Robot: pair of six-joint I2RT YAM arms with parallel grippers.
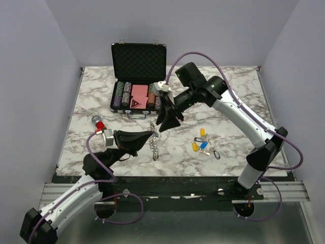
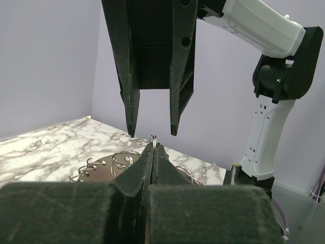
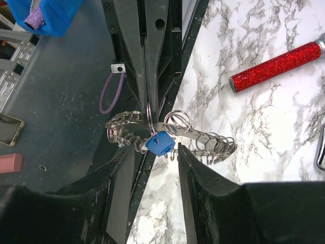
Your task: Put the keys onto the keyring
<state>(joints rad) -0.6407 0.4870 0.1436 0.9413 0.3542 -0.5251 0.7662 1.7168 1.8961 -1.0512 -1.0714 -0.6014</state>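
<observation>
The keyring (image 1: 154,141) is a silvery strip fringed with small rings, hanging from my left gripper (image 1: 152,133) well above the table. The left gripper (image 2: 153,145) is shut on one small ring of it. In the right wrist view a blue-headed key (image 3: 161,143) hangs on that ring at the keyring (image 3: 213,145). My right gripper (image 3: 152,151) is open, its fingers on either side of the blue key, just above the left gripper's tips (image 3: 148,109). The right gripper (image 1: 167,121) points down at the keyring. Several loose keys (image 1: 202,142) with yellow, blue and black heads lie to the right.
An open black case of poker chips (image 1: 138,76) stands at the back. A red glittery tube (image 1: 99,123) lies on the marble at the left, also in the right wrist view (image 3: 277,66). Small black loops lie among the loose keys.
</observation>
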